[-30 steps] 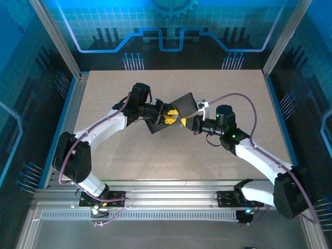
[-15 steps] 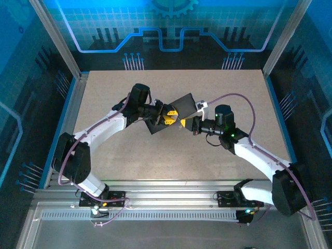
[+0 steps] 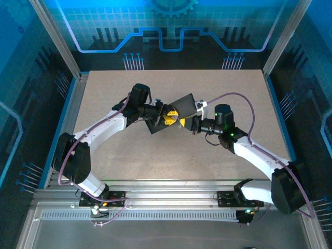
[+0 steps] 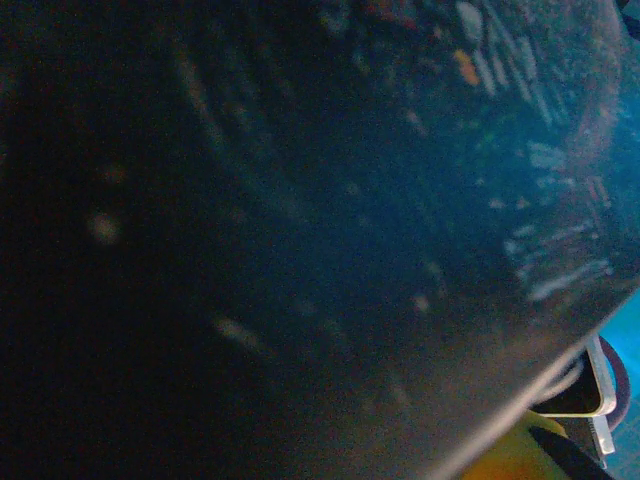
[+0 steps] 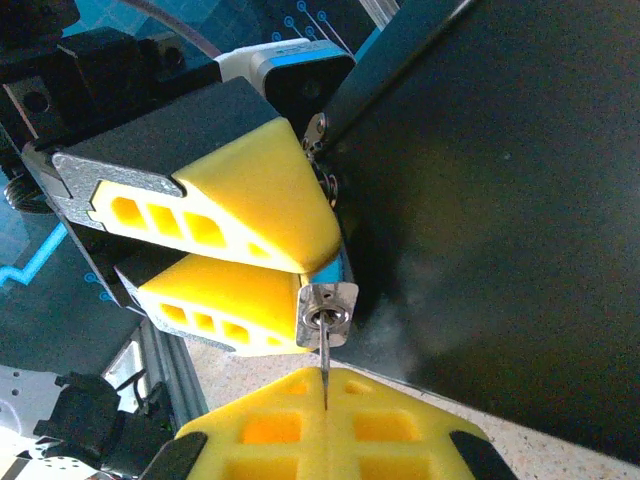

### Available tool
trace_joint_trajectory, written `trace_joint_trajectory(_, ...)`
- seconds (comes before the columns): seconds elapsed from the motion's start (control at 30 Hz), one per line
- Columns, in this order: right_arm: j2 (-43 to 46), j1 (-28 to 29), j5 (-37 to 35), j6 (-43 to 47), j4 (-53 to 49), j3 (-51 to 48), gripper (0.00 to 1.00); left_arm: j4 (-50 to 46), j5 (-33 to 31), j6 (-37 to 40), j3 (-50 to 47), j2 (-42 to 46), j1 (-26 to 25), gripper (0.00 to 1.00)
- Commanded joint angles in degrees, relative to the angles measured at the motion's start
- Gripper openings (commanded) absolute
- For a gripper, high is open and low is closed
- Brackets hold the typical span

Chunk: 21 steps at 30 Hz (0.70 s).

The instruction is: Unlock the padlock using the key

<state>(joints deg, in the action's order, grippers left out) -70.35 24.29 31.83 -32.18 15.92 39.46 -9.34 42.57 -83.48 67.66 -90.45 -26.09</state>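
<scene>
Just beside the dark box, the right gripper is pinching the key tightly, the thin blade's tip meeting the padlock keyhole. The left gripper is clamping narrowly around the padlock, against the box's edge.

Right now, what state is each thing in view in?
left end effector: closed on the padlock.
right end effector: shut on the key.
key: pinched edge-on, tip at the keyhole, blade mostly outside.
padlock: keyhole facing the key; locked or not, cannot tell.
dark box: lid state unclear.
</scene>
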Motion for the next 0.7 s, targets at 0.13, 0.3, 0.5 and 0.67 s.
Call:
trace_joint_trajectory(0.13, -1.41, -0.91, 0.9, -1.2, 0.94, 3.05, 0.0, 3.48, 5.4, 4.91, 2.9, 3.53, -0.63, 0.0)
trace_joint_trajectory(0.3, -2.94, -0.96, 0.07, -2.08, -0.13, 4.82, 0.0, 2.53, 5.95, 6.21, 3.53, 3.33, -0.89, 0.0)
trace_joint_trajectory(0.5, -4.93, 0.15, -0.64, -3.54, 0.56, 6.64, 0.0, 1.91, 5.95, 6.38, 4.4, 2.66, -1.65, 0.0)
trace_joint_trajectory(0.67, -5.87, 1.28, -0.33, -5.3, 1.77, 8.09, 0.0, 1.65, 5.8, 6.47, 4.67, 1.92, -2.33, 0.0)
